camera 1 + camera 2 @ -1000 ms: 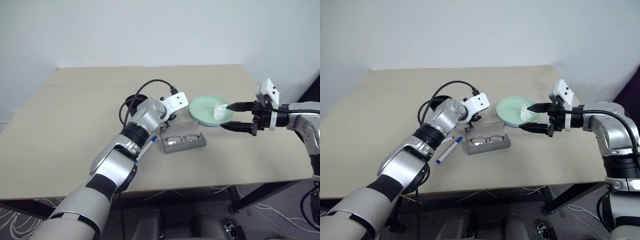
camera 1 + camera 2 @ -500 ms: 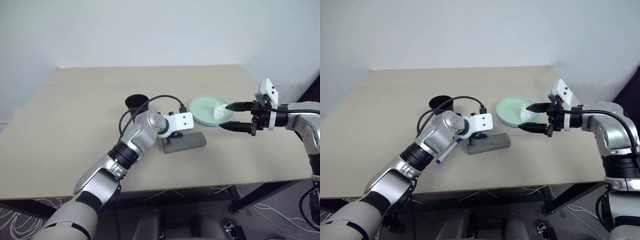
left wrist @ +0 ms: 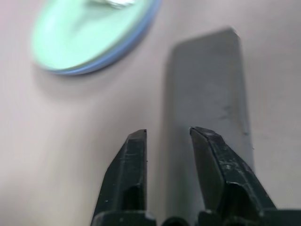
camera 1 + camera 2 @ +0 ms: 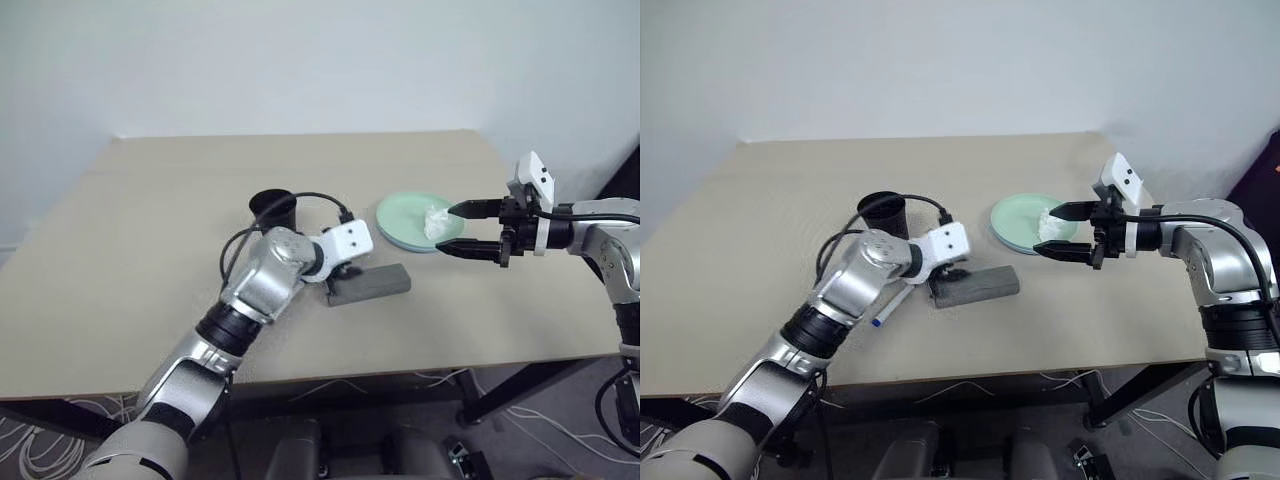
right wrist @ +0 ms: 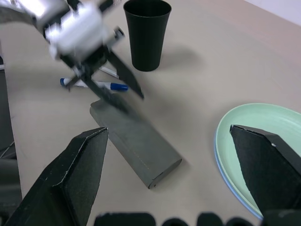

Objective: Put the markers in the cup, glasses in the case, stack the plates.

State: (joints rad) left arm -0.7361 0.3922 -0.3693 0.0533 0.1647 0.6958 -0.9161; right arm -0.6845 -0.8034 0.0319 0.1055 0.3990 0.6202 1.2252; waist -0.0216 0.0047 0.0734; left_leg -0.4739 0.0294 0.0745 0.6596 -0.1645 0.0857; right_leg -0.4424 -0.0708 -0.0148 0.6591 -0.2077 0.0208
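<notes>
Two markers (image 5: 96, 85) left beside shut case (image 4: 368, 286); both grippers, left (image 4: 338, 274) and right (image 4: 448, 228), released, empty; cup (image 4: 272, 208) next.

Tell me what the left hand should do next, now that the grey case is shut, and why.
Probably swing the left hand off the closed case toward the blue-capped marker, which lies on the table beside the black cup. The case lid is down, the mint green plate already sits on the blue one, and the hand holds nothing, fingers slightly apart, so the markers look like the remaining job.
</notes>
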